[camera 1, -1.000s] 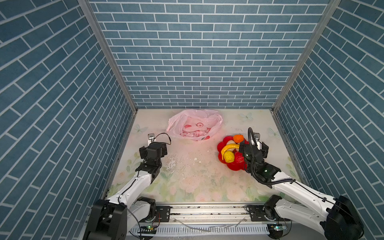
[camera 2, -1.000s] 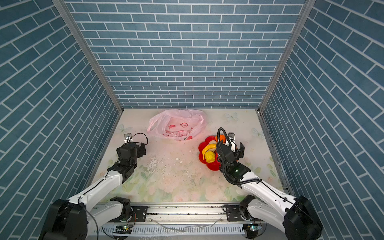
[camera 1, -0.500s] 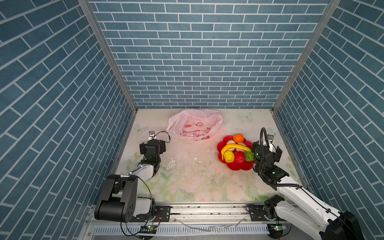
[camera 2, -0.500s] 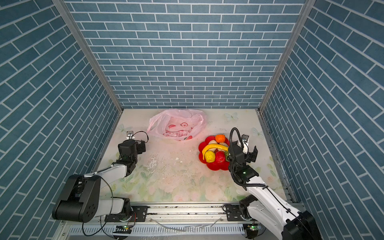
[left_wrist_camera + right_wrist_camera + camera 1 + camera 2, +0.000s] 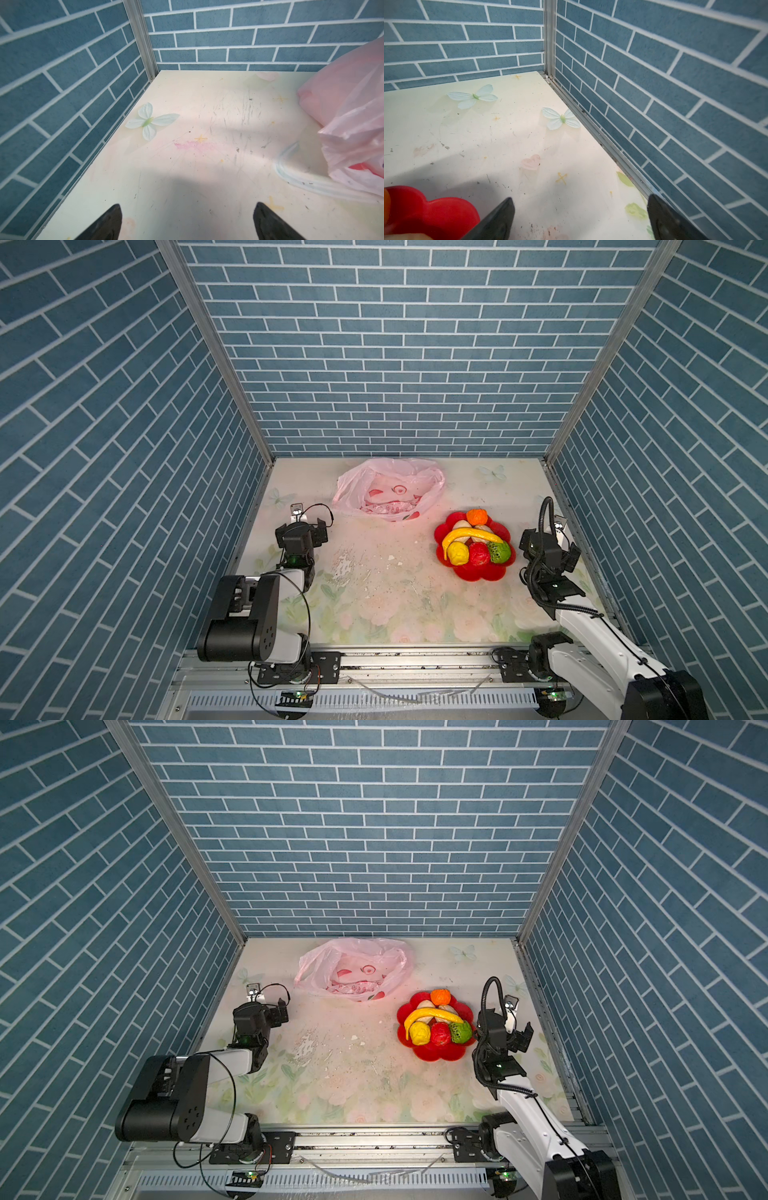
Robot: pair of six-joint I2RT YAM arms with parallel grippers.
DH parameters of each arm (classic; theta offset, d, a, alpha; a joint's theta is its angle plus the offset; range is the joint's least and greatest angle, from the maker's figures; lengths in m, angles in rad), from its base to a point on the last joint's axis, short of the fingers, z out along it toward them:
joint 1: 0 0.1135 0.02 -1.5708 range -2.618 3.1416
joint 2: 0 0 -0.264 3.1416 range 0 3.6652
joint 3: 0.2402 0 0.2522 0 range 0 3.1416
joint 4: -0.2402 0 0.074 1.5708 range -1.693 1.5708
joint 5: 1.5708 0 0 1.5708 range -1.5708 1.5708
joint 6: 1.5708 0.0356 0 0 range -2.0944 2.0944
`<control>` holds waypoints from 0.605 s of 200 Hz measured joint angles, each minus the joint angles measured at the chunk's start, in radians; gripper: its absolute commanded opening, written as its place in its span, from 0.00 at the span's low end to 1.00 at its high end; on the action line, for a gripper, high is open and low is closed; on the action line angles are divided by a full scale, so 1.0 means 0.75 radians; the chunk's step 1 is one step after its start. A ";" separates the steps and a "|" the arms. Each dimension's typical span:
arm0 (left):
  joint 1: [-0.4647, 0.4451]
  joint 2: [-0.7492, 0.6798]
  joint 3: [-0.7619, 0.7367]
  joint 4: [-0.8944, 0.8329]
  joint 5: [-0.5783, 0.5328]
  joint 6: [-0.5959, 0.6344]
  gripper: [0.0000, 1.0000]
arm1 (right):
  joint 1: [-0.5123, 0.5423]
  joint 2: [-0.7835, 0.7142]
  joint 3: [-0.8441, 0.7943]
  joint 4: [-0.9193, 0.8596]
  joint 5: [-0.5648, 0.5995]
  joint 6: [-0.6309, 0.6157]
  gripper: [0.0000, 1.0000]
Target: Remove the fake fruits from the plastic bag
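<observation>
Fake fruits (image 5: 473, 545) sit in red dish (image 5: 478, 576), bench (image 5: 395, 601) 3 o'clock; plastic bag (image 5: 390, 489) at 12 o'clock. Judged light, smooth, roll-prone: grip across the middle. Left end effector (image 5: 188, 207) and right end effector (image 5: 580, 199) spread wide, empty.

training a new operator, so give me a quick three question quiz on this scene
1. True or false: the banana lies across the other fake fruits in the red dish.
2. What colour is the fruit farthest back in the dish, toward the back wall?
3. Fill in: the left hand and the right hand are both ___ and hold nothing.

Key
1. True.
2. Orange: the orange fruit.
3. Open.
</observation>
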 measured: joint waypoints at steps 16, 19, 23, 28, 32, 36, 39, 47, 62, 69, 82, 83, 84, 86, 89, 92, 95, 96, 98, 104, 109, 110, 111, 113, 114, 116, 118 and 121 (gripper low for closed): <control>0.000 0.007 -0.010 0.039 0.026 0.003 0.99 | -0.042 0.059 -0.017 0.065 -0.056 -0.002 0.99; 0.000 0.010 -0.011 0.045 0.031 0.005 0.99 | -0.049 0.068 -0.019 0.074 -0.066 -0.002 0.99; 0.000 0.018 -0.011 0.055 0.039 0.006 0.99 | -0.062 0.085 -0.022 0.090 -0.082 -0.003 0.99; 0.000 0.030 -0.011 0.068 0.048 0.008 0.99 | -0.076 0.102 -0.025 0.110 -0.103 -0.003 0.99; 0.000 0.040 -0.011 0.080 0.054 0.010 0.99 | -0.089 0.116 -0.026 0.124 -0.121 -0.004 0.99; 0.000 0.053 -0.012 0.093 0.063 0.012 0.99 | -0.102 0.133 -0.027 0.139 -0.139 -0.005 0.99; 0.000 0.063 -0.012 0.101 0.068 0.014 0.99 | -0.110 0.141 -0.027 0.148 -0.154 -0.005 0.99; 0.000 0.084 -0.012 0.114 0.082 0.017 0.99 | -0.135 0.171 -0.027 0.182 -0.196 -0.006 0.99; 0.000 0.105 -0.018 0.127 0.103 0.021 0.99 | -0.169 0.226 -0.027 0.257 -0.271 -0.023 0.99; 0.000 0.107 -0.020 0.131 0.109 0.023 0.99 | -0.183 0.254 -0.027 0.293 -0.306 -0.035 0.99; 0.000 0.107 -0.021 0.143 0.119 0.025 0.99 | -0.202 0.307 -0.030 0.370 -0.371 -0.054 0.99; 0.000 0.107 -0.021 0.143 0.119 0.025 0.99 | -0.203 0.310 -0.030 0.374 -0.374 -0.055 0.99; 0.000 0.107 -0.021 0.144 0.120 0.025 0.99 | -0.204 0.314 -0.030 0.379 -0.378 -0.056 0.99; 0.000 0.107 -0.021 0.147 0.122 0.026 0.99 | -0.208 0.322 -0.032 0.392 -0.388 -0.061 0.99; 0.000 0.107 -0.021 0.150 0.122 0.026 0.99 | -0.211 0.338 -0.033 0.413 -0.405 -0.066 0.99; 0.000 0.107 -0.021 0.152 0.123 0.026 0.99 | -0.214 0.351 -0.034 0.429 -0.418 -0.070 0.99; 0.000 0.107 -0.021 0.154 0.124 0.026 0.99 | -0.216 0.362 -0.035 0.446 -0.430 -0.074 0.99; 0.000 0.107 -0.021 0.155 0.124 0.026 0.99 | -0.218 0.370 -0.036 0.454 -0.437 -0.076 0.99; 0.000 0.107 -0.021 0.157 0.125 0.026 0.99 | -0.219 0.380 -0.038 0.467 -0.446 -0.076 0.99; 0.000 0.107 -0.021 0.160 0.127 0.026 0.99 | -0.224 0.405 -0.040 0.496 -0.469 -0.080 0.99; 0.000 0.107 -0.021 0.162 0.128 0.026 0.99 | -0.229 0.428 -0.040 0.518 -0.490 -0.087 0.99; 0.000 0.107 -0.021 0.162 0.128 0.026 0.99 | -0.230 0.431 -0.040 0.521 -0.492 -0.088 0.99; 0.000 0.107 -0.021 0.162 0.128 0.026 0.99 | -0.231 0.437 -0.041 0.528 -0.497 -0.090 0.99; 0.000 0.107 -0.021 0.163 0.129 0.026 0.99 | -0.233 0.445 -0.041 0.538 -0.506 -0.093 0.99; 0.000 0.107 -0.021 0.163 0.129 0.026 0.99 | -0.234 0.448 -0.041 0.541 -0.508 -0.094 0.99; 0.000 0.107 -0.021 0.163 0.129 0.026 0.99 | -0.236 0.457 -0.041 0.550 -0.516 -0.098 0.99; 0.000 0.107 -0.021 0.163 0.129 0.026 0.99 | -0.238 0.465 -0.042 0.562 -0.523 -0.099 0.99; 0.000 0.107 -0.021 0.163 0.130 0.026 0.99 | -0.240 0.474 -0.042 0.574 -0.531 -0.101 0.99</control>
